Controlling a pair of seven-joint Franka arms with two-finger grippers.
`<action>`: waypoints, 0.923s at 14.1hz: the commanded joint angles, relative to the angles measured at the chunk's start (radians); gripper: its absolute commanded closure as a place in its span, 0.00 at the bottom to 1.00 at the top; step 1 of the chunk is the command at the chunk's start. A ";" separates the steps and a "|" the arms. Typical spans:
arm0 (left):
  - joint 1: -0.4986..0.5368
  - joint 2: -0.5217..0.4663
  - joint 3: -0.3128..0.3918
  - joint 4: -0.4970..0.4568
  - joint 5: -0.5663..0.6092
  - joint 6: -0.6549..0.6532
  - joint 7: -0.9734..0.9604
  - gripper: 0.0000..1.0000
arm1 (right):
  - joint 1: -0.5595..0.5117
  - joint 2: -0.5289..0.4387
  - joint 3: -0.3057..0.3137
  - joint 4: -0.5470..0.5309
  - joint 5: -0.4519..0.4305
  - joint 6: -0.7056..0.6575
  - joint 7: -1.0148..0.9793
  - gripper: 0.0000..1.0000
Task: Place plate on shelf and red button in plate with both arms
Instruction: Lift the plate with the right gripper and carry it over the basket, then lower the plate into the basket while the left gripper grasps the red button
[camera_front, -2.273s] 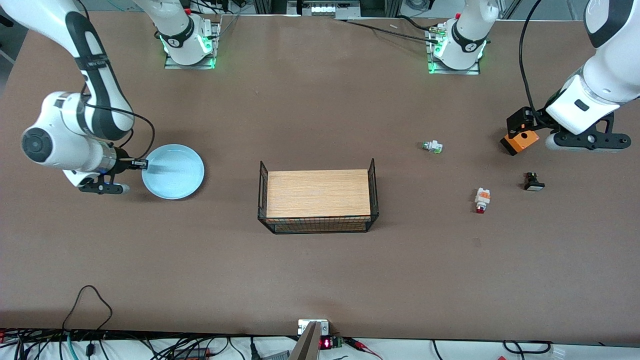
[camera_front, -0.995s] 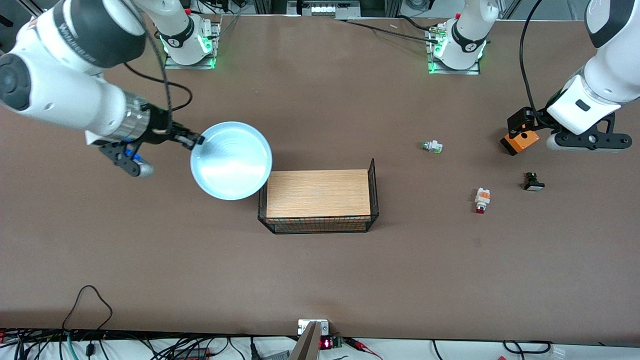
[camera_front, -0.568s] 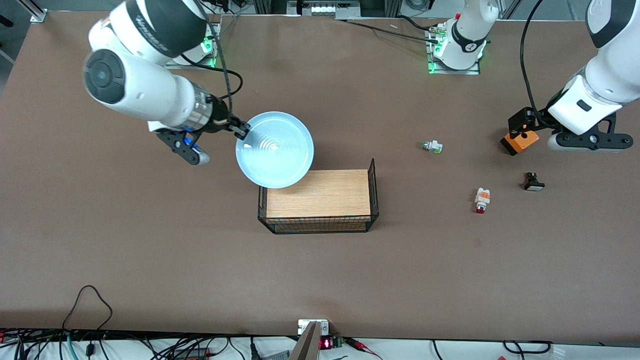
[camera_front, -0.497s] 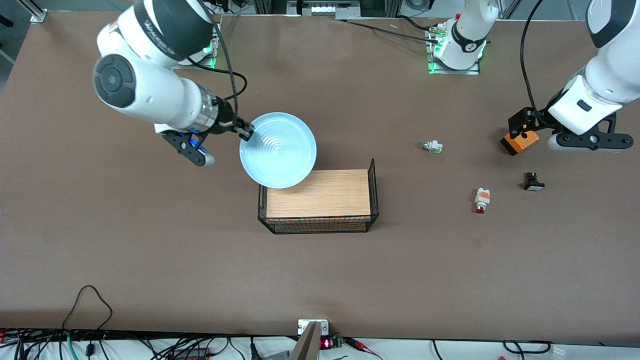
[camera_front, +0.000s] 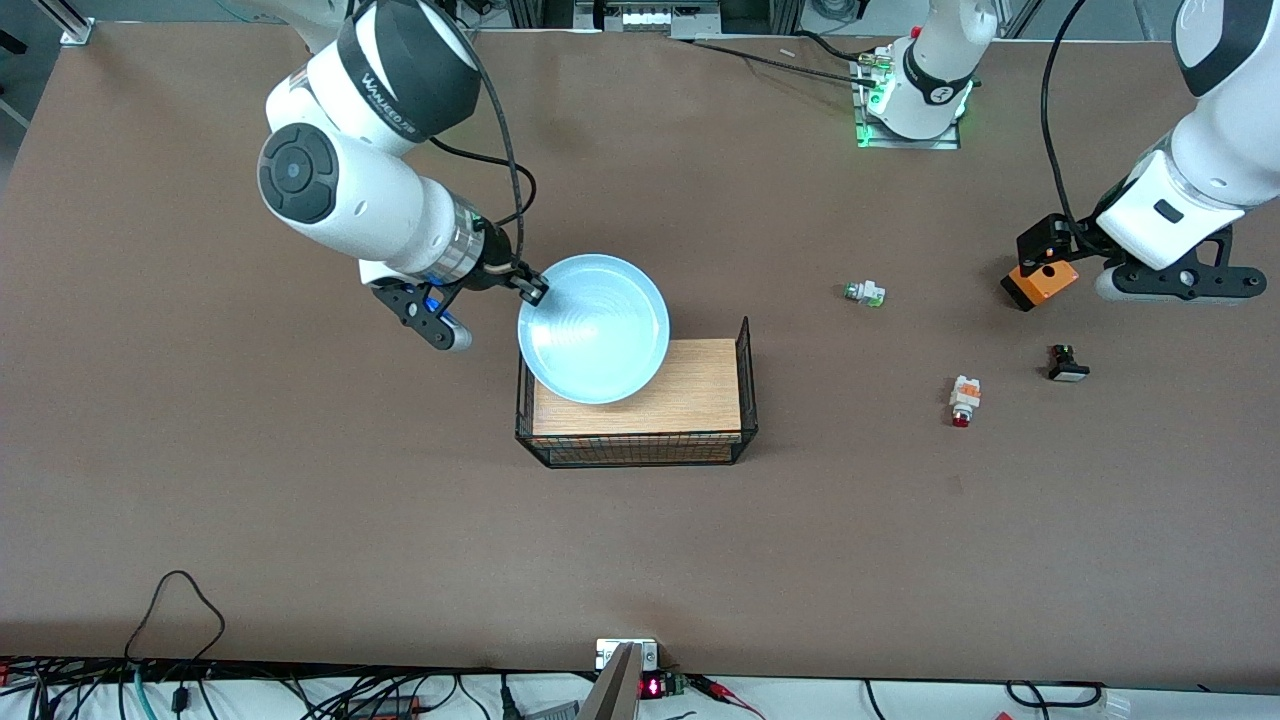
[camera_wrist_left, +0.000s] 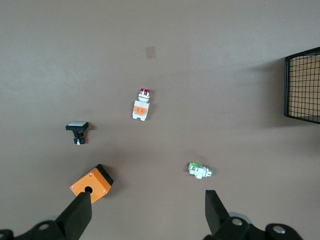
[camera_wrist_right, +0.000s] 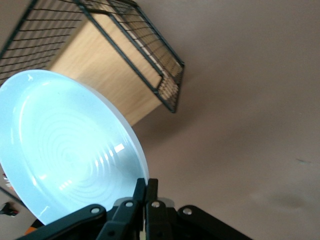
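Observation:
The pale blue plate (camera_front: 595, 328) hangs in the air over the wire basket's (camera_front: 745, 380) end toward the right arm. My right gripper (camera_front: 535, 290) is shut on the plate's rim on the side toward the right arm's end. In the right wrist view the plate (camera_wrist_right: 65, 150) is tilted above the basket (camera_wrist_right: 125, 65), with the gripper (camera_wrist_right: 146, 187) pinching its edge. The red button (camera_front: 963, 398) lies on the table toward the left arm's end; it also shows in the left wrist view (camera_wrist_left: 141, 106). My left gripper (camera_wrist_left: 147, 207) waits open and empty above the table by the orange box (camera_front: 1040, 283).
The basket has a bare wooden floor (camera_front: 700, 390). A green-tipped white button (camera_front: 865, 293) lies farther from the front camera than the red one. A black button with a white cap (camera_front: 1067, 363) lies between the red button and the orange box (camera_wrist_left: 91, 183).
My right gripper lifted the plate off the table at the right arm's end and carried it toward the middle, over the basket. The left arm has not moved.

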 joint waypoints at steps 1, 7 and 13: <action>0.000 -0.003 0.000 0.015 0.021 -0.023 0.005 0.00 | 0.011 0.018 -0.011 0.027 0.004 0.029 -0.009 1.00; 0.004 0.067 0.003 0.012 0.021 -0.098 0.005 0.00 | 0.041 0.035 -0.011 -0.018 0.004 0.027 -0.023 1.00; 0.045 0.270 0.010 0.002 0.081 -0.024 0.063 0.00 | 0.040 0.070 -0.013 -0.019 0.004 0.079 -0.035 1.00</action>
